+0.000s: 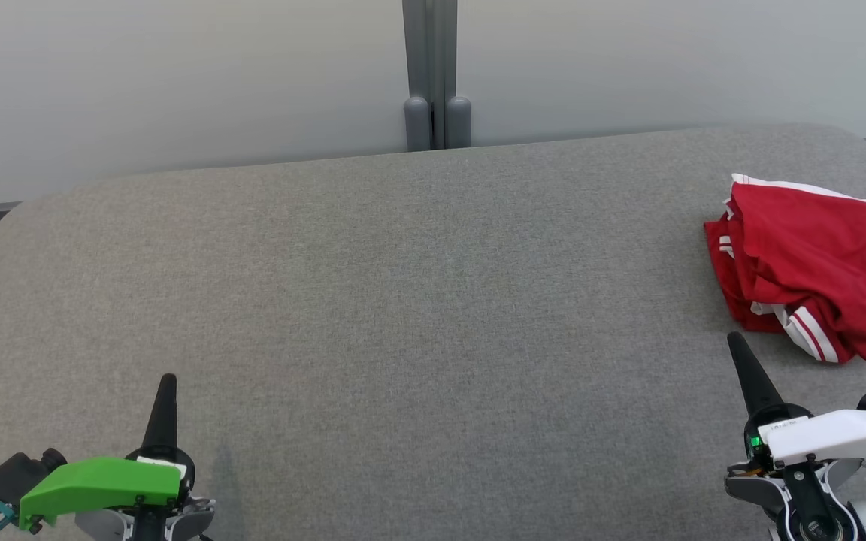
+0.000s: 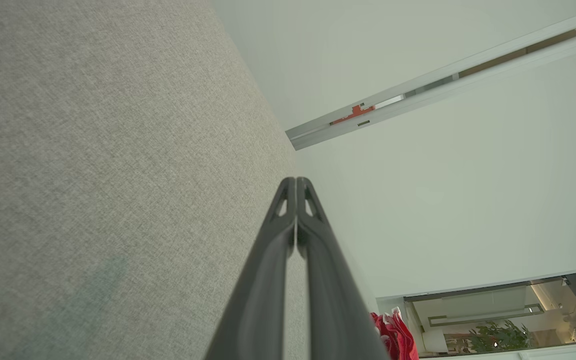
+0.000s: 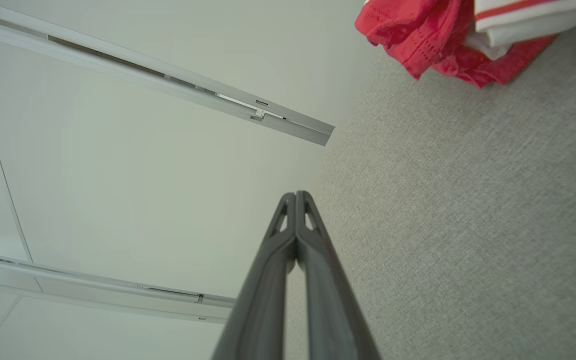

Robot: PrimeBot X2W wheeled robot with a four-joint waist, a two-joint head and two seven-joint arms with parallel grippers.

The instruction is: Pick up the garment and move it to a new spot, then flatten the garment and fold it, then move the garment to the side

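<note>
Left gripper (image 1: 168,382): near left corner, fingers pressed together, holding nothing.
Grey table (image 1: 433,300): fabric top, spans between both arms.
Right gripper (image 1: 735,342): near right, jaws closed as well, empty, tip just short of garment.
Red garment (image 1: 809,270): rumpled bundle at table's right edge, white striped trim showing.
We judge: fits heap awaiting pickup, or loose fold already set aside. Step unsettled; we name no move.
</note>
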